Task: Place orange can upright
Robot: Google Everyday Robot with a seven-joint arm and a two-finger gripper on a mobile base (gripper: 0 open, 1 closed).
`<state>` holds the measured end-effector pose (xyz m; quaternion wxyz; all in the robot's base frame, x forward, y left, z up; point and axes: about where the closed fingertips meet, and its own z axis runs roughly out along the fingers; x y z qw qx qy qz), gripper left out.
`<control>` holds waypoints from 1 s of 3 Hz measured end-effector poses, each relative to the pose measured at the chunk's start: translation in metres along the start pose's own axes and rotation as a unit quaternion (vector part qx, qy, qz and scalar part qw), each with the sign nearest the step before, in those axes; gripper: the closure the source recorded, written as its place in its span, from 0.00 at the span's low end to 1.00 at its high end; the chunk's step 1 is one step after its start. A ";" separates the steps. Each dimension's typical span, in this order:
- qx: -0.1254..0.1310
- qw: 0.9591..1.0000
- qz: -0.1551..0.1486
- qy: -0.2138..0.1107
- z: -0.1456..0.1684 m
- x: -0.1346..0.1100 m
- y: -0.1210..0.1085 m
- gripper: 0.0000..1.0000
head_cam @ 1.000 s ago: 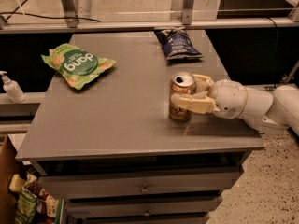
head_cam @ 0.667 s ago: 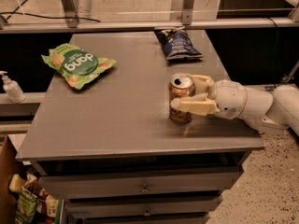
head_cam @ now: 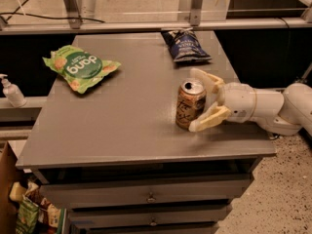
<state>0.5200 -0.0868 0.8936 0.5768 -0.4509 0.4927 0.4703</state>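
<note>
the small metallic orange-gold drink can with dark lettering and a silver pull-tab top stands between the two cream-coloured fingers of the white two-finger gripper. one finger passes behind the can's upper part, on the side toward the back of the flat grey table. the other finger slants down on the side toward the table's front edge, and its tip ends just beside the foot of the can. whether that tip touches the can cannot be told.

the can is upright. its long axis runs straight up from the table top, its base sits flat on the grey surface, and its silver lid faces up with the tab showing.

the fingers are spread wide, wider than the can's body, and the far one shows a clear gap from the can's rim. they clamp nothing. the gripper hangs low over the table's right part as the camera sees it, and its white arm reaches in across the table's right edge.

the can is on the right half of the table, nearer the front edge than the back. a green crinkled snack bag lies toward the table's back left. a dark blue chip bag lies at the table's back edge, right of its middle. a small clear pump bottle stands off the table's left side.
</note>
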 end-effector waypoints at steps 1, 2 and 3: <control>-0.006 0.999 -0.012 0.042 -0.014 -0.023 -0.002 0.00; -0.002 0.995 -0.031 0.091 -0.041 -0.057 0.000 0.00; 0.026 0.990 -0.050 0.127 -0.070 -0.087 0.012 0.00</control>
